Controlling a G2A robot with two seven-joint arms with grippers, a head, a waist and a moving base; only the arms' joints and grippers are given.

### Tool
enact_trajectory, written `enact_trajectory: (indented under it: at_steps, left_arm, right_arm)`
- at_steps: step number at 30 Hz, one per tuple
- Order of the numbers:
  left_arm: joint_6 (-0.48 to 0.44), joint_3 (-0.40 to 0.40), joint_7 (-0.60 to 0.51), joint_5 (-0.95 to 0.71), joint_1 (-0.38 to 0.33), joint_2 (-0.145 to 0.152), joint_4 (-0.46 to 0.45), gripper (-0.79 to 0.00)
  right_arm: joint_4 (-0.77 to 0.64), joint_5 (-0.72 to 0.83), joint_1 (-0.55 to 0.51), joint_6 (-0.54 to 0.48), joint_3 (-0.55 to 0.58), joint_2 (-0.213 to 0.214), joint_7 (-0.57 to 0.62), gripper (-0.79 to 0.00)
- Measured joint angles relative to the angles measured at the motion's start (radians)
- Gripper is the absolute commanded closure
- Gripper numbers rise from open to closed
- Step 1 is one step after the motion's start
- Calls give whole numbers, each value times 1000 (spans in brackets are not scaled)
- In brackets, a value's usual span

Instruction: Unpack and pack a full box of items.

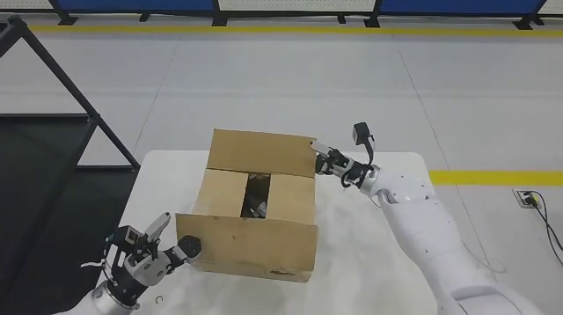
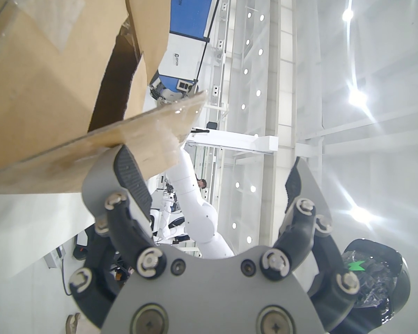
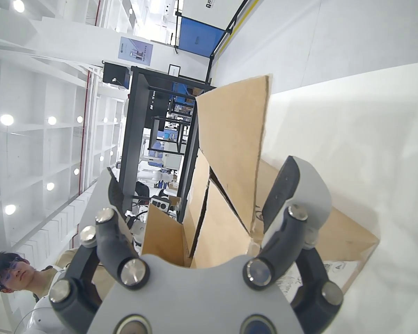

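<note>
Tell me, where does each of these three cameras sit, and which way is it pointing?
Top view: high on the robot, looking down on the brown cardboard box on the white table; the left gripper and right gripper show.
Left wrist view: behind the open left gripper, facing up past a box flap to the ceiling.
Right wrist view: behind the open right gripper, facing across the box toward the room.
Shared: all three show the box.

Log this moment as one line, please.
cardboard box: on table, partly open | left gripper: open, by near flap | right gripper: open, by far flap
</note>
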Motion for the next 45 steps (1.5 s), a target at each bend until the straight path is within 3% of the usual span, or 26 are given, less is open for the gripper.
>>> enact_trajectory:
  at_steps: [5,20,39,45]
  left_arm:
    - [4,9,-3,4,-5,4,8,-785]
    - [12,33,26,11,-15,13,14,-785]
    - [37,114,154,23,-51,14,16,-785]
    - [36,136,185,31,-60,15,21,-785]
  right_arm:
    - [18,116,8,-36,27,2,133,-785]
    - [-82,149,-16,1,-4,15,170,-785]
    - [-387,165,-111,127,-182,111,297,-785]
    - [-408,187,-127,143,-243,131,313,-785]
